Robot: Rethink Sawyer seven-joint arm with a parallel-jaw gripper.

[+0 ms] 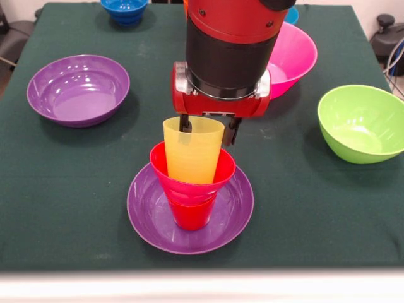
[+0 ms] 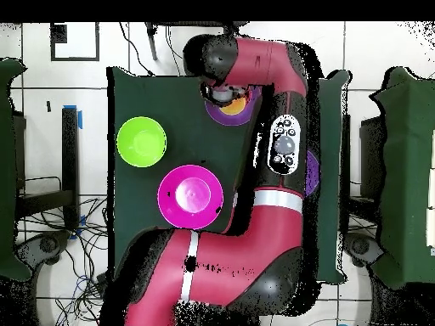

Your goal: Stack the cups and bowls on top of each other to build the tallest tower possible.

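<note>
A red and black robot arm reaches down over a dark green table point(image 1: 76, 183). Near the front edge stands the tower point(image 1: 190, 183), 4 pieces so far: a shallow purple bowl point(image 1: 151, 221) as the base, a red cup point(image 1: 189, 216) on it, a small crimson bowl point(image 1: 218, 177) seated on that cup, and a yellow cup point(image 1: 192, 151) standing upright inside the crimson bowl.

The gripper point(image 1: 208, 129) hangs at the yellow cup's far rim. One dark finger appears to sit inside the rim and another just behind it, so the fingers seem to pinch the cup wall, though the cup hides how firmly.

Still loose on the table are a second purple bowl point(image 1: 77, 88) at the left, a lime green bowl point(image 1: 361, 123) at the right, a big pink bowl point(image 1: 297, 53) behind the arm, and a dark blue bowl point(image 1: 124, 9) at the far edge. A sliver of light blue shows beside the pink bowl. No orange cup is visible in the front view.

The tower looks roughly half built, with at least 4 bowls left to add.
</note>
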